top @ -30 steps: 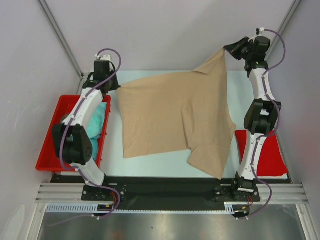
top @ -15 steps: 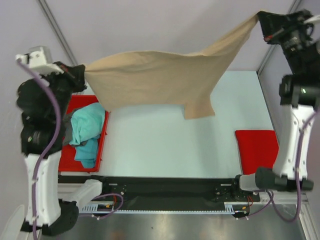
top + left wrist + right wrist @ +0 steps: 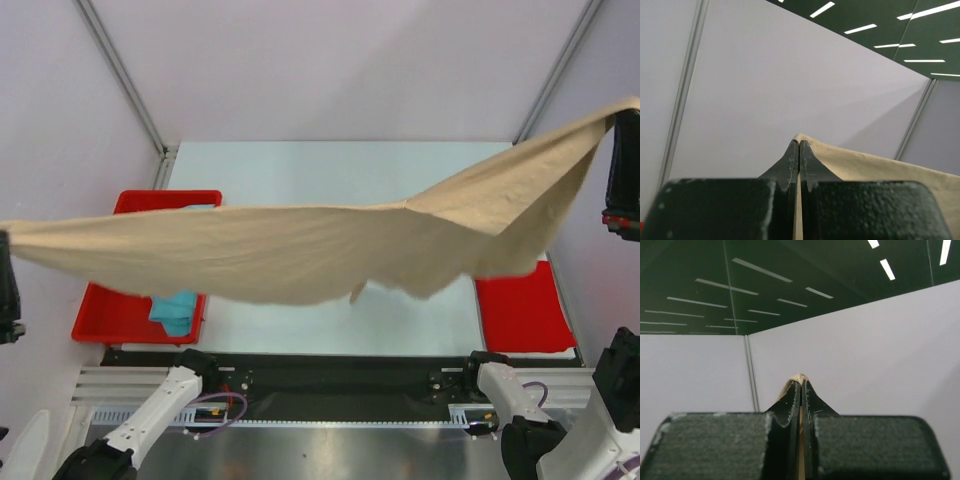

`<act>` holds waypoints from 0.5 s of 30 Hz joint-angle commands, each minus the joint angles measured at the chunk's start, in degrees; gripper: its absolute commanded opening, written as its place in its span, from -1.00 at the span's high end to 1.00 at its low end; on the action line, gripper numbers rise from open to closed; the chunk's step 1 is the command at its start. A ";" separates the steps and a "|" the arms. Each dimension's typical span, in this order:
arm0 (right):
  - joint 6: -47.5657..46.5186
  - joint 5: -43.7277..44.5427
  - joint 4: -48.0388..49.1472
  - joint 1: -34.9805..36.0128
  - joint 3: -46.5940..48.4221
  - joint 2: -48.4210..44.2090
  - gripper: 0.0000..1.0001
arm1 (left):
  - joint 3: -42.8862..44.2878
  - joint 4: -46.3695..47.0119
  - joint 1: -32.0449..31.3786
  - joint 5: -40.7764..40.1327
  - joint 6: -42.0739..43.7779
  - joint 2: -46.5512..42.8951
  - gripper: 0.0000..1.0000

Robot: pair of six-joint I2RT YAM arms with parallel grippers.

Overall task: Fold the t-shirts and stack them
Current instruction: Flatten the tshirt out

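I hold the large tan-beige cloth t-shirt (image 3: 300, 255) stretched high above the pale table (image 3: 330, 170), left claw (image 3: 799, 150) and right claw (image 3: 801, 390) each clenched on an edge, I judge to spread it flat for folding; the overhead view shows its sagging span and a teal cloth shirt (image 3: 176, 305) in the red plastic tray (image 3: 105, 320) at the table's left; wrist views show pinched cloth, walls and ceiling.

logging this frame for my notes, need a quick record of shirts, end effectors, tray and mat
tan shirt: stretched in the air between both arms, clear of the table
left end effector: shut on one end of the tan shirt
right end effector: shut on the opposite end
teal shirt: crumpled in the tray, mostly hidden behind the tan shirt
tray: red, left side of table
mat: red, flat, right near corner
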 commanded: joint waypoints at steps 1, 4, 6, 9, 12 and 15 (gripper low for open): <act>-1.33 3.00 -4.09 -0.12 0.81 1.47 1.00 | 0.43 -5.29 -0.77 -4.21 1.35 1.48 0.99; -0.98 1.60 -4.80 -0.12 -0.94 3.58 1.00 | -2.03 -5.30 -0.86 -4.21 1.00 2.09 0.99; -0.63 0.81 -3.84 -0.21 -5.58 4.19 1.00 | -6.15 -4.51 -0.77 -4.30 1.26 2.88 0.99; -0.89 -0.16 -1.29 -0.21 -9.82 6.56 1.00 | -14.67 -0.65 -0.77 -5.00 2.13 4.11 0.99; -1.76 -1.30 1.87 -0.21 -15.35 10.08 1.00 | -23.72 3.92 -0.77 -5.88 2.84 5.61 1.00; -2.38 -1.92 6.35 0.14 -22.20 14.03 1.00 | -34.09 10.94 -0.77 -8.16 3.63 7.98 0.99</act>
